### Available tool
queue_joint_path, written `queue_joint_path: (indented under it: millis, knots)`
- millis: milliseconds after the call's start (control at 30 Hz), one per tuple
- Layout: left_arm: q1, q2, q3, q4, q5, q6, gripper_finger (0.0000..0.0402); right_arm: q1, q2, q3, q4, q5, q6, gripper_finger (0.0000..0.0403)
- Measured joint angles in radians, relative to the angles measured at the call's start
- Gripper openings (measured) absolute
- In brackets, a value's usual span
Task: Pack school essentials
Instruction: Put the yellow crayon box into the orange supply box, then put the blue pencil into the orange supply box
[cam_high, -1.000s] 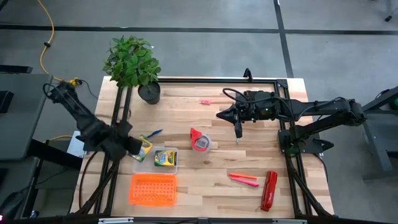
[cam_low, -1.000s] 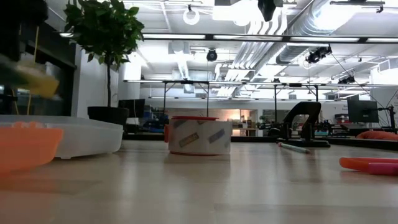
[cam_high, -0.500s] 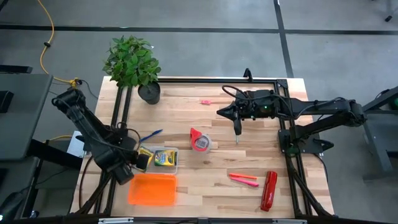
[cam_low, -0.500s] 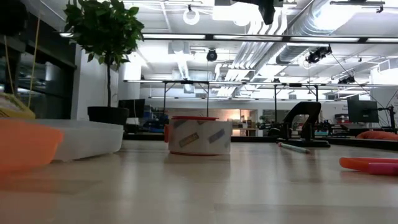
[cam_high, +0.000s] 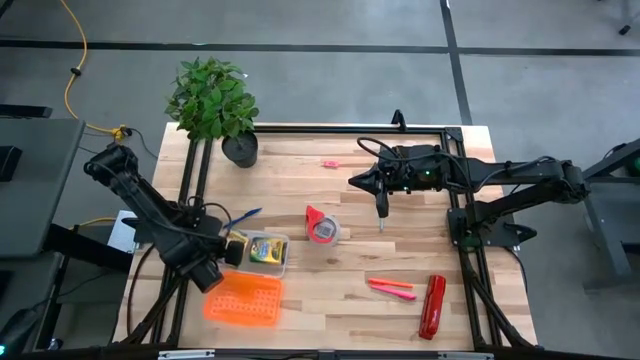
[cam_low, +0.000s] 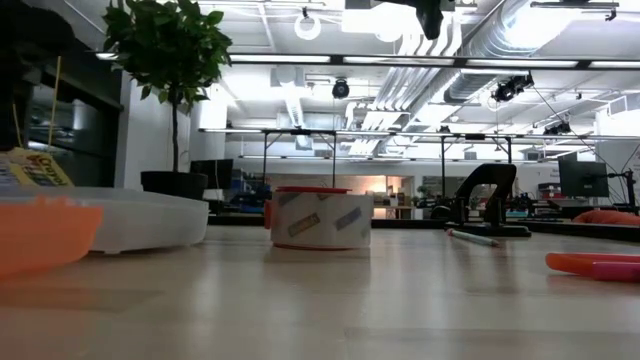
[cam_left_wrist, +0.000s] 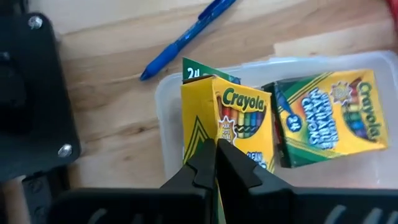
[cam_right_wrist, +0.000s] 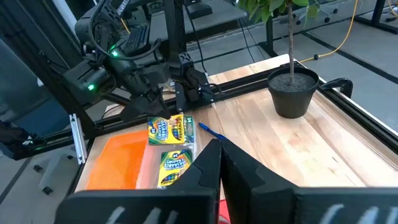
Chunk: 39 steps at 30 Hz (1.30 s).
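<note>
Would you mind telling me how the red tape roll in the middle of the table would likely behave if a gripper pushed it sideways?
The tape roll lies flat on its broad side, so it would probably slide, not roll. It looks squat and wide, so tipping seems unlikely. Its smooth wrapped surface might be slippery to pinch.

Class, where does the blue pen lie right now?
In the high view, the blue pen lies on the wooden table's left side, just beyond the clear plastic container, near the left gripper.

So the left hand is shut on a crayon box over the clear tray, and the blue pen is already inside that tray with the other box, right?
Not quite. The blue pen lies on the table beside the clear tray, as the left wrist view shows. The left hand is shut on a crayon box there.
</note>
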Motion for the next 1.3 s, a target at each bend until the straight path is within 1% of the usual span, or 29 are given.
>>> queue_joint_path:
  millis: [100,333,533,700,900,1033,1167,1233,1300]
  knots:
    - [0.021,0.013,0.000,0.013,-0.026,0.008,0.0000,0.000,0.000,0.000,0.000,0.000,0.000,0.0000]
    - [0.030,0.041,0.000,0.024,-0.029,0.019,0.0000,-0.002,0.000,0.000,0.001,0.000,0.007,0.0000]
    - [0.030,0.041,0.000,0.023,-0.048,0.079,0.0005,-0.002,0.000,0.000,0.001,0.000,0.007,0.0000]
    - [0.030,0.041,0.000,0.022,-0.048,0.079,0.0029,-0.002,0.000,0.000,0.001,0.000,0.007,0.0000]
    - [0.030,0.027,0.000,0.009,-0.036,0.079,0.0082,-0.002,0.000,0.000,0.002,0.000,0.007,0.0000]
    - [0.030,-0.026,0.000,-0.032,-0.047,0.087,0.0120,-0.002,0.000,0.000,0.002,0.000,0.007,0.0000]
    - [0.031,-0.139,0.000,-0.115,-0.086,0.091,0.0146,-0.002,0.000,0.000,0.006,0.000,0.007,0.0000]
    - [0.031,-0.218,0.000,-0.114,-0.149,0.134,0.0152,-0.002,0.000,0.000,0.008,0.000,0.007,0.0000]
    - [0.031,-0.305,0.005,-0.075,-0.245,0.218,0.0153,-0.002,0.000,0.000,0.016,0.000,0.000,0.0000]
